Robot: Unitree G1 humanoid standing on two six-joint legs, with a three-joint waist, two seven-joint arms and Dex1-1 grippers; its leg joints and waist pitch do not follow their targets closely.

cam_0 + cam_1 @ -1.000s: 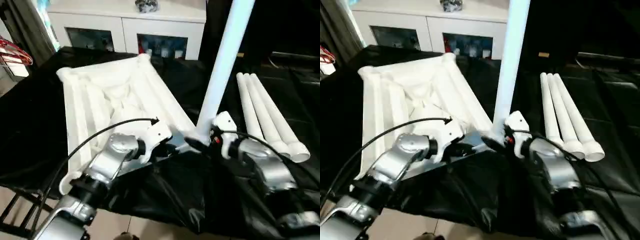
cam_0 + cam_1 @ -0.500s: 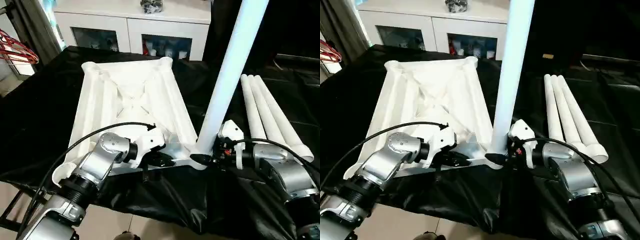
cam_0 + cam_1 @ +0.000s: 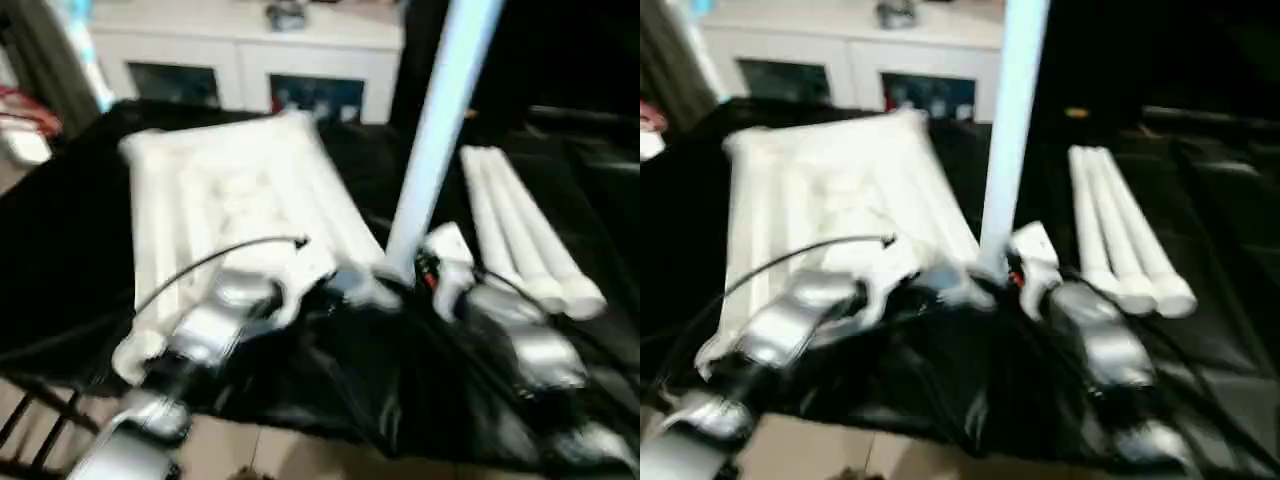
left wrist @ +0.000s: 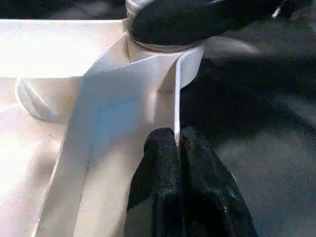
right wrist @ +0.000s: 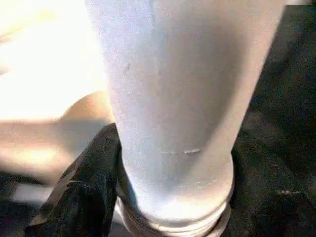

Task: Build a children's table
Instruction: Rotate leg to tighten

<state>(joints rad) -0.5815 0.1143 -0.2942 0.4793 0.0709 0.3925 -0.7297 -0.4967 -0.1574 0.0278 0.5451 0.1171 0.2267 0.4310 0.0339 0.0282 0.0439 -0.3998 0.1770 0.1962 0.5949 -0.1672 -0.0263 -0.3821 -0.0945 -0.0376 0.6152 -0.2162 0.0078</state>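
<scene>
The children's table top (image 3: 230, 190) lies upside down on the black cloth, ribbed underside up. One white leg (image 3: 435, 130) stands upright in its near right corner socket. My right gripper (image 3: 405, 275) is at the foot of that leg, with a black finger (image 5: 84, 192) pressed against the tube (image 5: 182, 98) just above the socket. My left gripper (image 4: 177, 143) is shut on the thin rim wall (image 4: 176, 98) of the top, right beside the same corner. Three more legs (image 3: 525, 235) lie side by side on the cloth to the right.
A white cabinet (image 3: 250, 60) with glass doors stands behind the work surface. The black cloth (image 3: 60, 250) hangs over the near edge, with pale floor (image 3: 240, 450) below. A red and white object (image 3: 25, 120) sits at the far left.
The head camera has swung, so the whole picture has shifted and blurred. Both grippers stay at the near right corner. My right fingers have drawn in on the leg.
</scene>
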